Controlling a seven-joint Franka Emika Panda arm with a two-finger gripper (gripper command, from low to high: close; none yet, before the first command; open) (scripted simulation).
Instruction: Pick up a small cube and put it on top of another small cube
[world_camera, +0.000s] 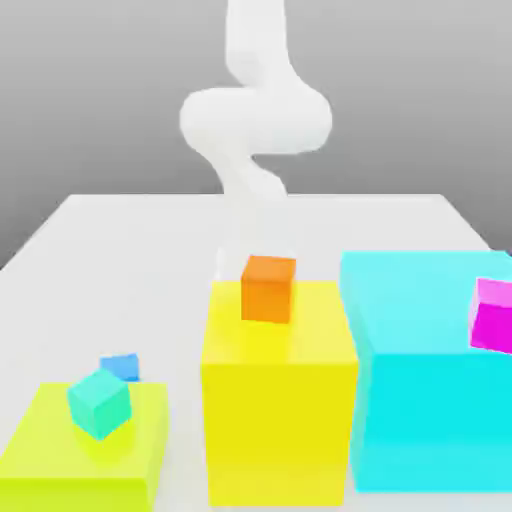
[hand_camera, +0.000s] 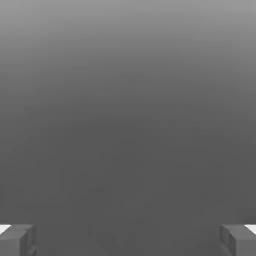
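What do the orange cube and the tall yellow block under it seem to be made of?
Orange cube: possibly painted wood or plastic, matte; each face is one flat colour with no grain or glare. Yellow block: likely the same sort of plain matte material, its top and front evenly coloured without texture. Being a render, neither look settles the material.

The robot's arm is white all over — smooth, rounded and matte, with soft grey shading. Toward twelve o'clock in the exterior view is a thick upright column; below it, a bulging crosswise section with rounded ends at nine and three o'clock, then a slimmer, curving neck. The tool has blocky dark-grey fingertips — squared, with bevelled edges.
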